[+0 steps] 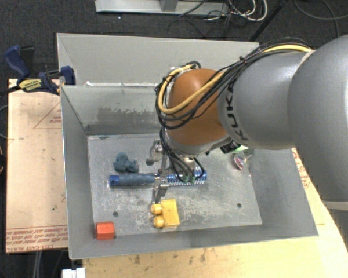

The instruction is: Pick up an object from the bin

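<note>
My gripper [160, 185] hangs low over the middle of the bin floor, under the arm's orange wrist cover. Its tip is at the right end of a long blue stick-like thing [130, 180] that lies flat and points left. Just below the tip sits a yellow block with two round knobs [166, 213]. A blue-grey lump [125, 163] lies just above the blue stick. A blue toothed strip [188, 178] shows right of the gripper; whether it lies loose or belongs to the gripper is unclear. Nothing can be seen held.
A small orange cube [105, 230] rests in the front left corner. A small white, red and green thing [240, 160] lies at the right, half under the arm. The thick grey arm covers the bin's right and back.
</note>
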### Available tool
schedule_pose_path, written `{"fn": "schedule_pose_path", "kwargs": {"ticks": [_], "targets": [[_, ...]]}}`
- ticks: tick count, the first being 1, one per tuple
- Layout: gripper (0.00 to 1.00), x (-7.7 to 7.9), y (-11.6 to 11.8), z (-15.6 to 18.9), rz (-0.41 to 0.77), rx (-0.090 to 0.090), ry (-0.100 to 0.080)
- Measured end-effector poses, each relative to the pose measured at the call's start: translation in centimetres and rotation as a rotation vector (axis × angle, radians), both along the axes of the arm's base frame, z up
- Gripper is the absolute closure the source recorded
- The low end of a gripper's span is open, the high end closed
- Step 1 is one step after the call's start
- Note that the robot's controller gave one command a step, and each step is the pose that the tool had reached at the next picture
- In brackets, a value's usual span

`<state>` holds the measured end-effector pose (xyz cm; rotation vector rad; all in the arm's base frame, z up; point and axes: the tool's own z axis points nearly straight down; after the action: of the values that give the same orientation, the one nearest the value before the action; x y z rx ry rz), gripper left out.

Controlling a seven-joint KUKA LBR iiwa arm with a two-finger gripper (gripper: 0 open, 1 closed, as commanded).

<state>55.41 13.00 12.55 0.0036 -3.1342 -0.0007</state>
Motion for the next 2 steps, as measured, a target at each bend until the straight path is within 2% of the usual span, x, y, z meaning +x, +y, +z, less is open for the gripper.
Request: {"fn": "schedule_pose_path", "kwargs": {"ticks": [1, 2], "targets": [[0.00, 3.25, -2.18, -4.66, -0.106, 0.003, -0.010], [1.00, 3.35, -2.11, -4.45, -0.107, 0.004, -0.015]]}}
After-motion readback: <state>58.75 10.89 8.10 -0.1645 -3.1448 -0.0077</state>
